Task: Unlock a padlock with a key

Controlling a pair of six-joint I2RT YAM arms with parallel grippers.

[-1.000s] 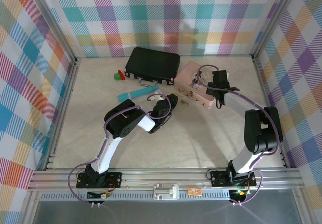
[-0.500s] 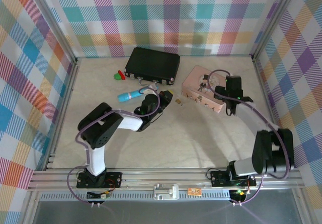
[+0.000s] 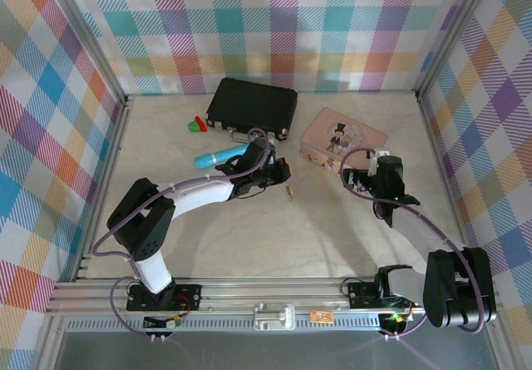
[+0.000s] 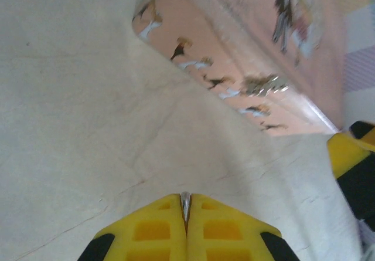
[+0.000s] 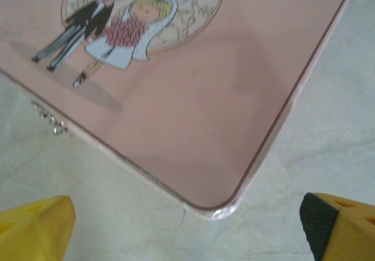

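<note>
- The left gripper (image 4: pixel 185 201) is pressed fully shut, its yellow pads pinching a slim silver metal tip, which looks like the padlock's shackle.
- The shackle's long axis runs along the fingers. Its narrow end pokes out ahead of them, towards the tin (image 5: pixel 234 97).
- The padlock (image 3: pixel 290 191) hangs from the left fingers, apart from the tin. It is a tiny brass-gold block. Its long axis seems to run near-to-far.
- The right gripper (image 5: pixel 187 226) stands wide open with nothing between its fingers. It hangs over the tin's rounded near corner.
- The tin is flat, pink and smooth with rounded corners. Its lid carries a cartoon bride and groom inside a round scrollwork frame, and small figures are printed along the side wall. No writing can be read.
- A short silver chain-like piece (image 5: pixel 51 120) sits on the tin's side.
- The table is pale and stone-like, with fine crack lines.
- A black case (image 3: pixel 252 104) with metal latches lies at the back.
- Near the case are a teal tube (image 3: pixel 220 155) and red and green pieces (image 3: pixel 197 124).
</note>
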